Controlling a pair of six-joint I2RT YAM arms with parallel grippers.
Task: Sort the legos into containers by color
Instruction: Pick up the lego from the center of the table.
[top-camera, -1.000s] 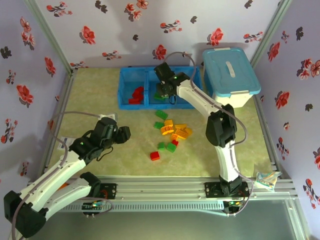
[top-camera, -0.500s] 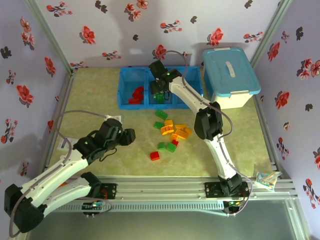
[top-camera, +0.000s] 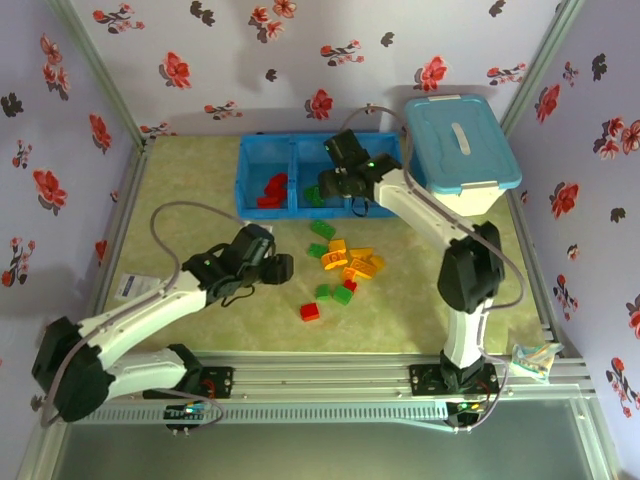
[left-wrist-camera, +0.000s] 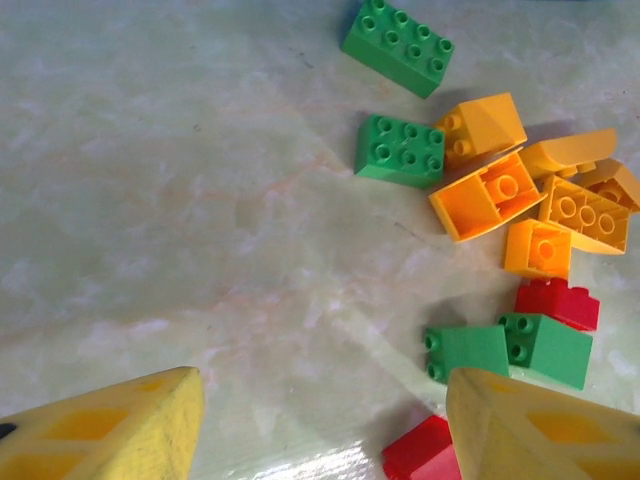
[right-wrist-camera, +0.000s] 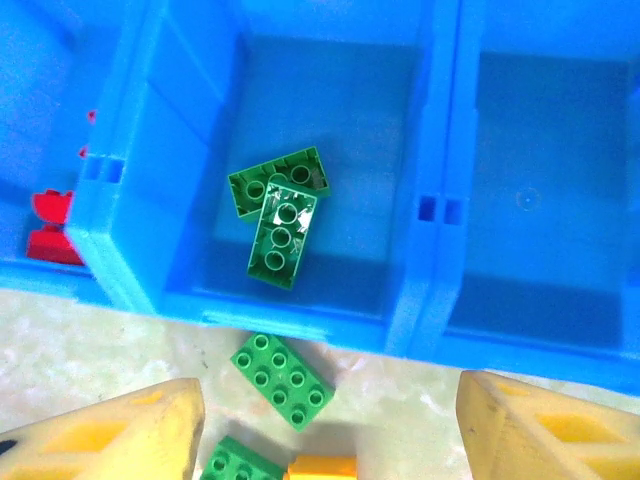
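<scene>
I've got the table (top-camera: 190, 190) across the middle of the top cam, pale green mat. The white bin (top-camera: 460, 150) w/ light-blue lid sits upper right, just beside the blue tray (top-camera: 262, 150), which runs along upper ctr. The tray's left compartment (top-camera: 256, 170) holds red bricks (top-camera: 272, 188). In the R wrist cam the middle compartment (right-wrist-camera: 330, 90) holds two green bricks (right-wrist-camera: 280, 215), one lying partly over the other.

R gripper (top-camera: 335, 185) hangs over the tray's front wall, upper ctr of top cam. In its wrist cam the yellow fingers sit in the lower corners, wide apart, nothing btw them. L gripper (top-camera: 282, 268) is left of ctr, low over the table, near the pile. In the L wrist cam its fingers are also at lower left and lower right, apart, gripping nothing.

Loose legos (top-camera: 345, 262) lie on the table at ctr of top cam, below the tray. L wrist cam: orange cluster (left-wrist-camera: 530, 200) at right, two green blocks (left-wrist-camera: 400, 150) up top, a green pair (left-wrist-camera: 510, 348) lower right w/ a red block (left-wrist-camera: 556, 300) just above. A lone red brick (top-camera: 310, 312) is lowest in the top cam. One green brick (right-wrist-camera: 282, 380) lies on the table just below the tray wall, R wrist cam.
</scene>
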